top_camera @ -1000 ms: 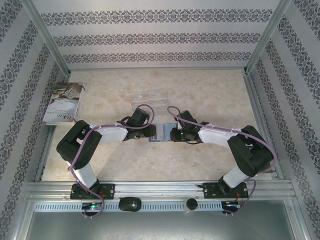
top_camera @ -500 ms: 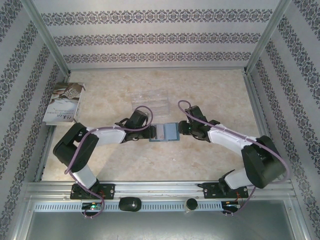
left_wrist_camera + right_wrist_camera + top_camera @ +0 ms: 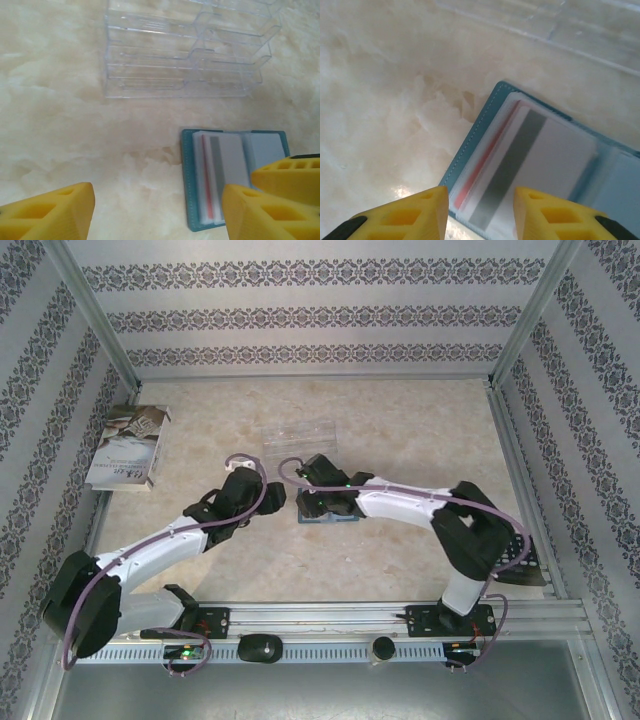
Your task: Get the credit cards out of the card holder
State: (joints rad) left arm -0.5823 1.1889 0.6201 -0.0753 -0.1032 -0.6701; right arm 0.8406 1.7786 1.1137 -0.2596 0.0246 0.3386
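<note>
Pale marble desk [image 3: 420, 430] is carrying one white booklet [image 3: 127, 447] at the far left, one clear tray [image 3: 298, 436] in the middle, and one teal card holder [image 3: 187, 185] just in front of the tray. Left fingers [image 3: 50, 215] are standing wide apart, holding nothing, with the open card holder lying just ahead of the right one. Two cards [image 3: 225, 160], one red-edged and one pale, are sitting inside. Right fingers [image 3: 400, 215] are hanging apart over its near edge.

2 white-and-black arms [image 3: 172, 538], purple cables [image 3: 243, 459], yellow jaws.
</note>
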